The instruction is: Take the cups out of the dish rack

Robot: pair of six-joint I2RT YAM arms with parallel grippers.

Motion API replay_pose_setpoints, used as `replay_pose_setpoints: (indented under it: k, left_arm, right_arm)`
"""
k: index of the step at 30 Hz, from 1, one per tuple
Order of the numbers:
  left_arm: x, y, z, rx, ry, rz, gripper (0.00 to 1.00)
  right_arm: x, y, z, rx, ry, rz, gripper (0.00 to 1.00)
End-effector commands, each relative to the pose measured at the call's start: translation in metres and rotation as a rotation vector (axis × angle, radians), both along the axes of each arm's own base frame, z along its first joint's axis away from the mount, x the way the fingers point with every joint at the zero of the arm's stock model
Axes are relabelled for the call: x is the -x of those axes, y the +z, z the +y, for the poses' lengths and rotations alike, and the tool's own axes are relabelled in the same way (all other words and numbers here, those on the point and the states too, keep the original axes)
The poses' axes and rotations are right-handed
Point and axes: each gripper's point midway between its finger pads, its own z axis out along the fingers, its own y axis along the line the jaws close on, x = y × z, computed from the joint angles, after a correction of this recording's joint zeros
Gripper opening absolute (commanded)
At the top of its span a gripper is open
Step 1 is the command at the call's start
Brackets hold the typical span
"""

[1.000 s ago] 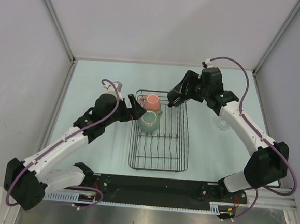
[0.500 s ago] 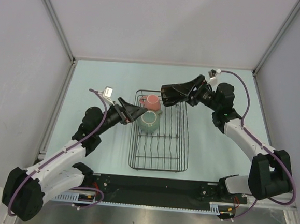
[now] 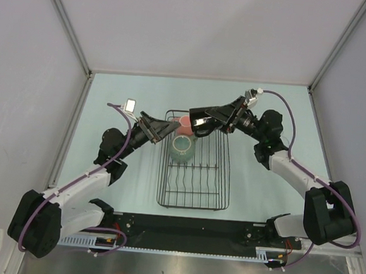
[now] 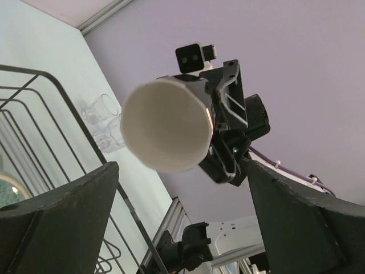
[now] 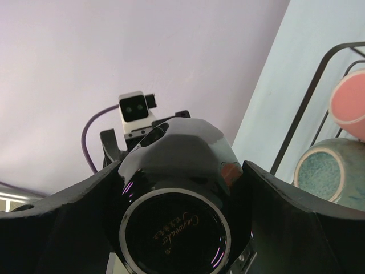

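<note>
Looking down, we see the right gripper (image 3: 198, 118) clenched on the black cup (image 5: 177, 171), holding it in the air above the far end of the dish rack (image 3: 190, 207). The cup lies sideways, its long axis running left to right and its pale mouth facing the left gripper (image 3: 164, 129). That gripper hangs just left of the rack, fingers spread and holding nothing. 2 cups sit in the far end of the rack, the pink mug (image 3: 184, 122) and the green cup (image 3: 183, 148), and we judge the left arm nearer to both. Glass tumblers (image 4: 105, 123) stand right of the rack.
</note>
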Motion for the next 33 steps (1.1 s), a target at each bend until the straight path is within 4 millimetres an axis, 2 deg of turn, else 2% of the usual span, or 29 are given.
replay_pose_setpoints:
  k: [1, 3, 16, 19, 22, 23, 26, 30, 31, 33]
  left_arm:
    - [0.006, 0.041, -0.002, 0.054, -0.038, -0.112, 0.99]
    - [0.007, 0.045, 0.0, 0.053, -0.03, -0.122, 0.99]
    - [0.006, 0.037, -0.004, 0.01, -0.043, -0.101, 0.98]
    - [0.006, 0.036, -0.005, 0.007, -0.051, -0.097, 0.95]
    - [0.005, 0.036, -0.007, 0.005, -0.06, -0.095, 0.76]
    - [0.005, 0.036, -0.007, 0.006, -0.062, -0.096, 0.62]
    - [0.006, 0.035, -0.01, 0.003, -0.077, -0.097, 0.44]
    - [0.006, 0.034, -0.01, 0.006, -0.085, -0.103, 0.27]
    - [0.007, 0.034, -0.011, 0.007, -0.09, -0.101, 0.19]
    - [0.006, 0.032, -0.012, 0.01, -0.097, -0.096, 0.18]
  right_arm:
    - [0.018, 0.037, 0.014, -0.064, 0.069, -0.14, 0.0]
    - [0.02, 0.033, 0.021, -0.059, 0.085, -0.135, 0.0]
    - [0.036, 0.025, 0.069, -0.045, 0.2, -0.143, 0.0]
    - [0.038, 0.027, 0.077, -0.053, 0.219, -0.148, 0.0]
    - [0.042, 0.028, 0.085, -0.056, 0.238, -0.157, 0.0]
    - [0.043, 0.029, 0.086, -0.057, 0.238, -0.16, 0.0]
    - [0.043, 0.025, 0.086, -0.053, 0.23, -0.154, 0.0]
    - [0.043, 0.024, 0.085, -0.055, 0.222, -0.147, 0.0]
    - [0.043, 0.024, 0.085, -0.055, 0.22, -0.147, 0.0]
    - [0.041, 0.023, 0.084, -0.053, 0.213, -0.143, 0.0]
